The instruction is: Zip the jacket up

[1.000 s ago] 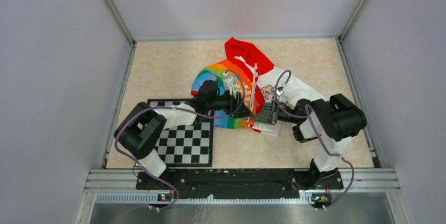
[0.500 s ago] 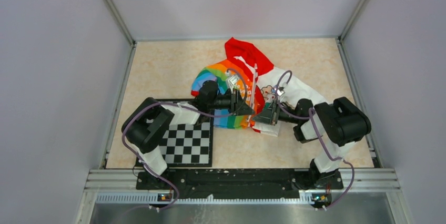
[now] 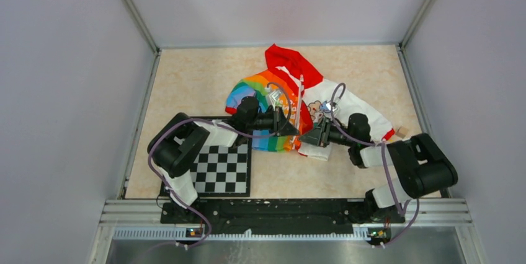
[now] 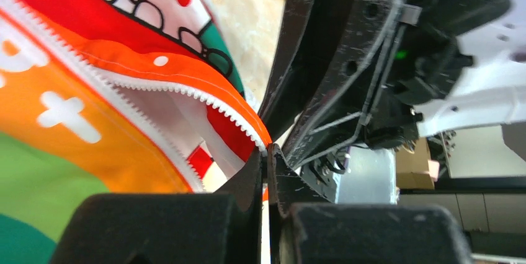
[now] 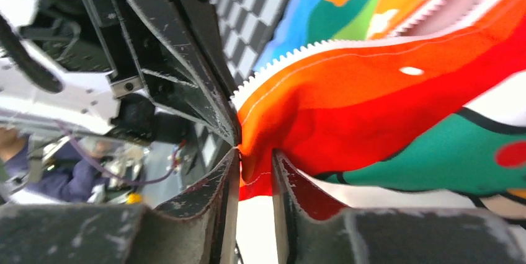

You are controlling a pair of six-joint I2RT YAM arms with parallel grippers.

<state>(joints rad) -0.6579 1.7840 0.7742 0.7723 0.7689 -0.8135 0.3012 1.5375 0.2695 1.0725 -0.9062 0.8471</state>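
The jacket (image 3: 286, 93) lies mid-table, red hood at the far end, rainbow half on the left, white cartoon half on the right. Its white zipper (image 4: 214, 98) stands parted along the orange edge. My left gripper (image 3: 295, 130) reaches in from the left to the bottom hem. In the left wrist view it (image 4: 267, 155) is shut, a thin sliver of the orange zipper edge pinched at the tips. My right gripper (image 3: 309, 136) faces it from the right. Seen from the right wrist, it (image 5: 255, 158) is open, jaws apart with a fold of red hem (image 5: 291, 146) loose between them.
A black-and-white checkerboard (image 3: 220, 166) lies at the near left under the left arm. A small tan block (image 3: 402, 131) sits near the jacket's right cuff. Metal rails and grey walls border the table on three sides.
The left gripper has closed on the zipper edge at the hem. The right gripper's jaws have parted, and the right arm's elbow has swung out to the right.
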